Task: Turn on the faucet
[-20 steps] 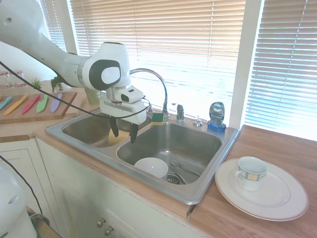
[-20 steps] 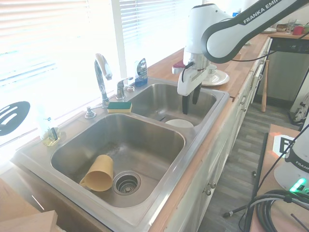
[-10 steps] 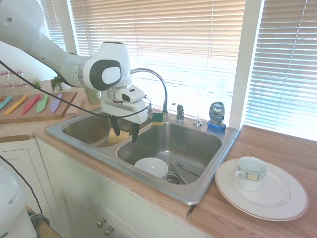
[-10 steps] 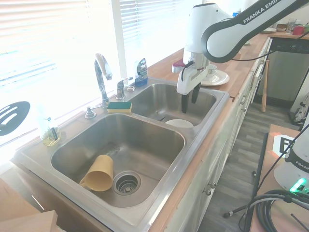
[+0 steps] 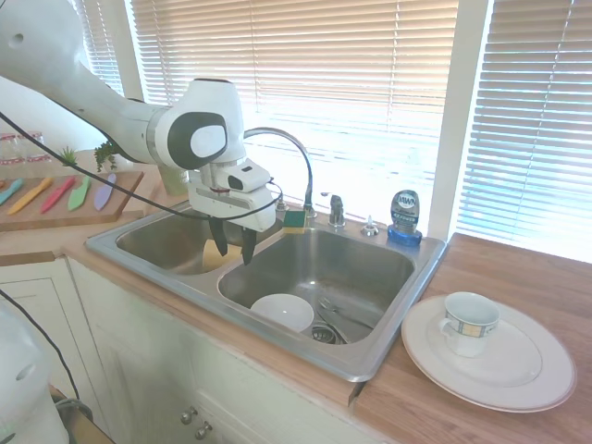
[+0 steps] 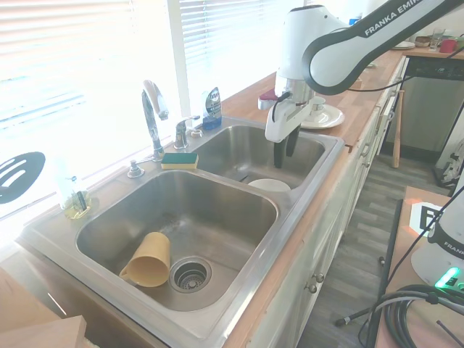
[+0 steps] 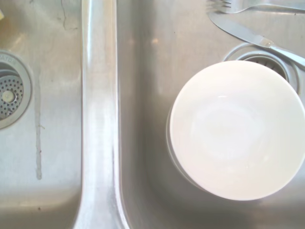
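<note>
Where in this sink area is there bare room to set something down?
The left basin floor is bare apart from the yellow cup by its drain. The counter behind the plate is free. The right basin is crowded by the white bowl, cutlery and the gripper above.

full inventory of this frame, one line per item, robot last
faucet: 1, chrome gooseneck, sink's back deck, small lever handle beside it
sink: 1, steel, two basins
sponge: 1, yellow-green, deck by the faucet
dish soap bottle: 1, blue, back deck
bowl: 1, white, basin under the pincer
cutlery: silver, by that basin's drain
cup: 1, yellow, on its side, other basin
mug: 1, white, on white plate
knives: several, coloured, on board
pincer: 1, dark fingers, open, above the divider
</note>
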Motion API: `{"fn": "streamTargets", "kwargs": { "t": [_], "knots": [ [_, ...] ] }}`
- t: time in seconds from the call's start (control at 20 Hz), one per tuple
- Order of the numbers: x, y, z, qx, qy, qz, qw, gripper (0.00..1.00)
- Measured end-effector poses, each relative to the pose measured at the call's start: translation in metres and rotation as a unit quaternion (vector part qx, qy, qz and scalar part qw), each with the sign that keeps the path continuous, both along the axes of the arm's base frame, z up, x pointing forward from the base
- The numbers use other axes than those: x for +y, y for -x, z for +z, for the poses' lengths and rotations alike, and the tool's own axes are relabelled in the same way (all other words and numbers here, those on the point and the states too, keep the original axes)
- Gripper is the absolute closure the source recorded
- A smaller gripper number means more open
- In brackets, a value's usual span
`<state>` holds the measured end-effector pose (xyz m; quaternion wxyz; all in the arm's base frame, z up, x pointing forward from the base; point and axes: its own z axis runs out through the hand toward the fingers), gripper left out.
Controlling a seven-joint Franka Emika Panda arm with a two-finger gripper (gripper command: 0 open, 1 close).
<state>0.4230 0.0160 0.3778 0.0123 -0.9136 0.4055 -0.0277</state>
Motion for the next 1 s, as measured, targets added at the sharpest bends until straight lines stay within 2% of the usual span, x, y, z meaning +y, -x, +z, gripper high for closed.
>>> {"fn": "streamTargets", "kwargs": {
  "t": [1.0],
  "knots": [
    [-0.012, -0.009, -0.007, -0.003, 0.003, -0.015, 0.9999, 1.00]
  ]
}}
